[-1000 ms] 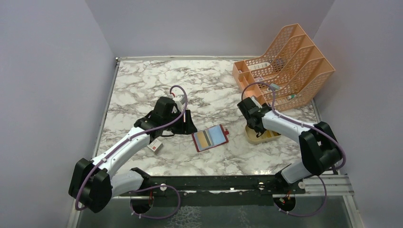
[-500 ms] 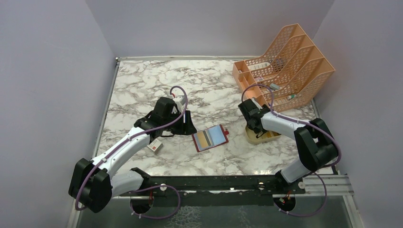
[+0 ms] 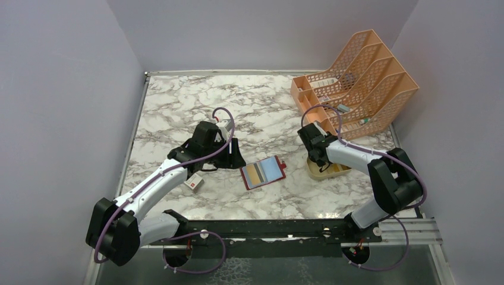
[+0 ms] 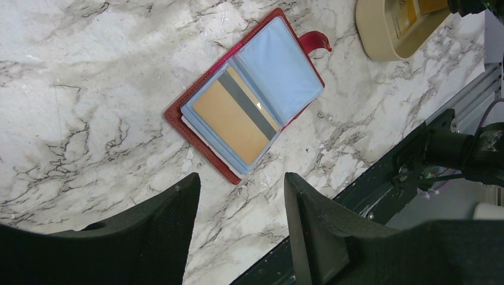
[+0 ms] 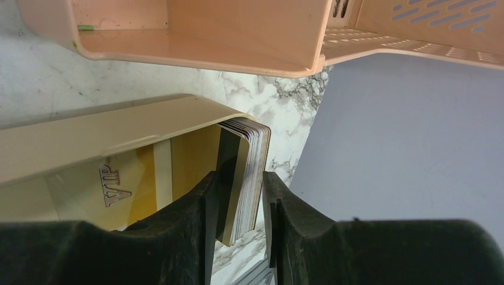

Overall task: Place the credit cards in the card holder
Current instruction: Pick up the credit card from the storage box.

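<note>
The card holder (image 3: pixel 263 172) lies open on the marble, dark red with blue sleeves. A gold credit card (image 4: pixel 235 122) with a grey stripe sits in its left sleeve (image 4: pixel 249 113). My left gripper (image 3: pixel 229 151) (image 4: pixel 241 178) hovers open just left of it, holding nothing. My right gripper (image 3: pixel 323 162) (image 5: pixel 239 175) reaches into the beige tray (image 3: pixel 324 173), its fingers close on either side of an upright stack of credit cards (image 5: pixel 246 172). Whether the pads press the stack is unclear. A gold card marked VIP (image 5: pixel 119 184) lies flat in the tray.
An orange mesh file rack (image 3: pixel 356 77) (image 5: pixel 208 35) stands just behind the tray at the back right. A small white box (image 3: pixel 193 183) lies by the left forearm. The tray's rim (image 5: pixel 119 127) runs close by my right fingers, and purple walls enclose the table.
My right jaws have narrowed around the card stack, and the right elbow shifted slightly left. The left arm and the card holder have not moved.
</note>
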{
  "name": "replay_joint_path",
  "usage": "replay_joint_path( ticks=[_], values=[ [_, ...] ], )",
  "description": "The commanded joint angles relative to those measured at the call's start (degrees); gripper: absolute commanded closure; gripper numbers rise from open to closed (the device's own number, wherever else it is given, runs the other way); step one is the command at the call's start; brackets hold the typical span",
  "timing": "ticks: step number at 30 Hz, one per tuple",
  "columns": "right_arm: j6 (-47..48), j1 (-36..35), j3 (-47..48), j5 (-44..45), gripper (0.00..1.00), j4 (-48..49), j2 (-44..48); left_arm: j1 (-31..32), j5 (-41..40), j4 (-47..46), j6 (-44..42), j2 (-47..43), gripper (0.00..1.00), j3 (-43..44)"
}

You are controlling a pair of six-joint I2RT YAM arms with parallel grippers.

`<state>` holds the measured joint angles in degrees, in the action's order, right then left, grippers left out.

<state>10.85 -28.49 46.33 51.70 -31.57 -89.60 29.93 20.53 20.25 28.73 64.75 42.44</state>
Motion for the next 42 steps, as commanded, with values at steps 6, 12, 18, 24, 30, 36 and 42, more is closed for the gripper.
replay_joint_path(
  ticks=[6,12,18,24,30,36,42],
  values=[
    [1.36,0.22,-0.96,1.13,0.74,2.9,0.8,-0.49,0.45,0.29,-0.56,-0.19,0.43,1.69],
    [1.29,0.2,-0.47,0.65,0.8,2.48,1.15,-0.49,0.54,0.29,-0.56,-0.06,0.43,1.69],
    [0.25,0.21,0.6,0.46,0.82,1.13,1.52,-0.47,0.51,0.19,-0.59,-0.03,0.43,1.69],
    [-0.19,0.2,0.88,0.65,0.85,0.65,1.91,-0.58,0.53,0.24,-0.57,-0.02,0.43,1.52],
    [-1.16,0.2,1.4,1.2,0.89,-0.3,2.33,-0.58,0.51,0.24,-0.39,-0.01,0.43,1.33],
    [-1.88,0.19,2.57,0.58,0.93,-1.37,3.67,-0.58,0.42,0.21,-0.42,0.27,0.43,1.33],
    [-2.86,0.21,4.91,-4.05,0.99,-3.98,5.42,-0.58,0.46,0.22,-0.27,0.37,0.43,1.42]
  ],
)
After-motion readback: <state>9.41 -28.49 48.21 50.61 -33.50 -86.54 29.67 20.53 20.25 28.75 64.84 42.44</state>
